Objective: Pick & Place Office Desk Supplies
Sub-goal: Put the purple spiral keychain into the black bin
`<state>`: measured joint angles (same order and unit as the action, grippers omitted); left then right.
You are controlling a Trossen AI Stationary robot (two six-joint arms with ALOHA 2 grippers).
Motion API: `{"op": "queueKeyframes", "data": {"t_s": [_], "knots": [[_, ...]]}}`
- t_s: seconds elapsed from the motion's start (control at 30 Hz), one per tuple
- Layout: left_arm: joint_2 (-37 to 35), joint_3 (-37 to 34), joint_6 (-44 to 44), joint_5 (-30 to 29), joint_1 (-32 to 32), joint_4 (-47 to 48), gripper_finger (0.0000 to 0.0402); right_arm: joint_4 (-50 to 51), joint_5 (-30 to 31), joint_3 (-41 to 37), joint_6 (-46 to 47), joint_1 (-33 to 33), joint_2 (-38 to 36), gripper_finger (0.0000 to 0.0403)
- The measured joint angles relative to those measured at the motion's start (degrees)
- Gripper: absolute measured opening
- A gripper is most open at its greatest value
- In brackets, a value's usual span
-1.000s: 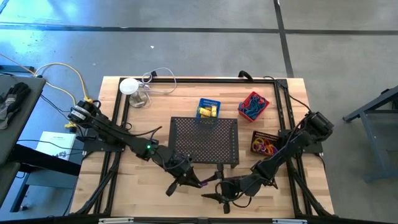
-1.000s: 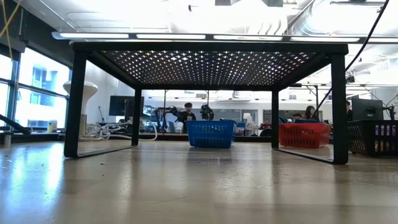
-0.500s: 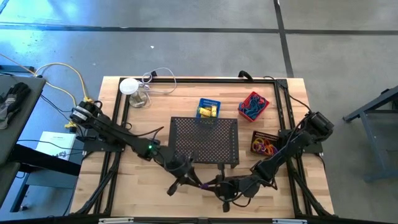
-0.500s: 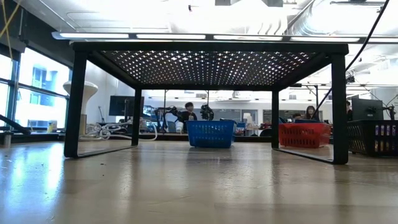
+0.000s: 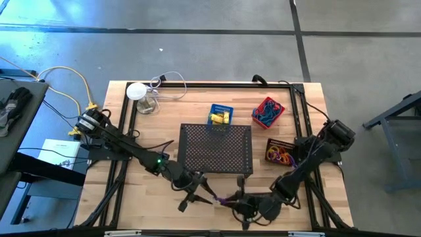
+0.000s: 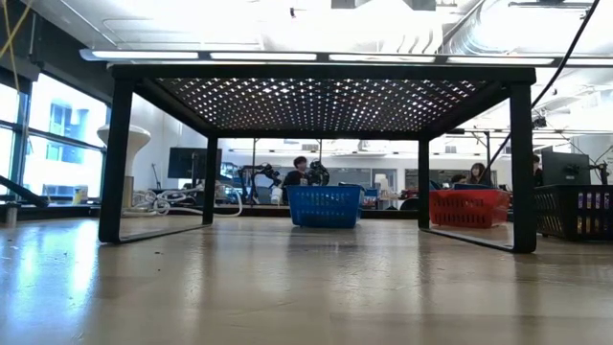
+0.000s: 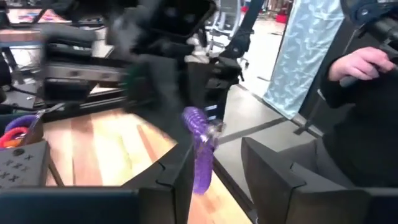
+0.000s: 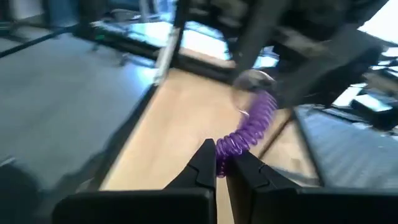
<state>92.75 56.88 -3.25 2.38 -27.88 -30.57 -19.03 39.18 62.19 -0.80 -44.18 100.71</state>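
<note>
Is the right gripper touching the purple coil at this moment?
Touching. In the right wrist view the right gripper has its fingers closed on one end of the purple coil, with no gap visible between them.

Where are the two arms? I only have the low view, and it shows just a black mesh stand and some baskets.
Observer: Both are at the front edge of the wooden table, past the black mesh stand. The left gripper and right gripper face each other.
Operator: Anything between them?
Observer: A purple spiral coil; the right gripper is shut on one end.
Operator: And the left?
Observer: Its fingers stand open on either side of the coil.
</note>
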Motion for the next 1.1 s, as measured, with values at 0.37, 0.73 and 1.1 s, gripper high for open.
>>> {"op": "queueKeyframes", "data": {"t_s": [0.37, 0.73, 1.1], "knots": [[0.0, 0.0, -5.47, -1.21, -0.04, -0.35, 0.0132, 22.61, -9.57, 0.0, 28.99, -8.99, -1.45, 0.0005], [0.0, 0.0, -6.19, -1.16, 0.24, -0.33, 0.0132, 57.72, -7.54, 0.0, 70.58, -16.49, -3.52, 0.0008], [-0.02, 0.0, -6.21, -1.14, 2.3, -0.31, 0.0132, 94.89, -0.79, 0.02, 112.98, -19.73, -8.35, 0.0008]]}}
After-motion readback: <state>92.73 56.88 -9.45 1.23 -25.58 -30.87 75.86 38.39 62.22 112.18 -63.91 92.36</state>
